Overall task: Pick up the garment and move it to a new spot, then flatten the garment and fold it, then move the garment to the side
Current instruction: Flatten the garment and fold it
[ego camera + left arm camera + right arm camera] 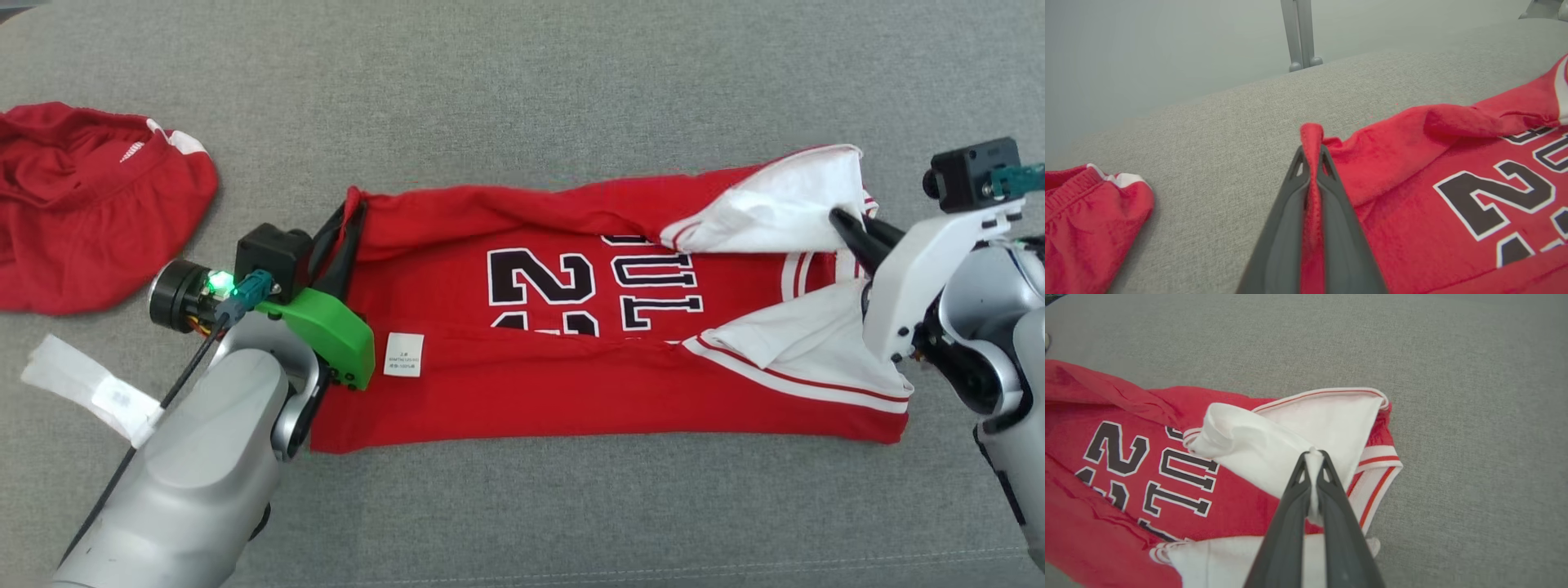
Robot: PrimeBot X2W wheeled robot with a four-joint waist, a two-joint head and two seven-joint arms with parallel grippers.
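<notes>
Head view: one red jersey [571, 384], knit, laid as a long band across the grey woven surface [522, 90], both long edges folded inward. Two white sleeves [775, 204] at its collar end, one white label [403, 354] near its hem. Black white-outlined numerals and letters, partly covered by the lower fold. Left hand [353, 204] closed on the jersey's far hem corner. Right hand [839, 219] closed on the upper white sleeve. One crumpled red garment [90, 212] well apart from the jersey's hem end. One white strip [90, 388] near that end, partly hidden by the left forearm.

Left wrist view: two dark fingers [1286, 228] pinching a red fold. Numeral 2 legible, the next cut off.

Right wrist view: two dark fingers [1286, 526] pinching white cloth. Red-striped ribbed trim beside them. Lettering sideways, incomplete.
</notes>
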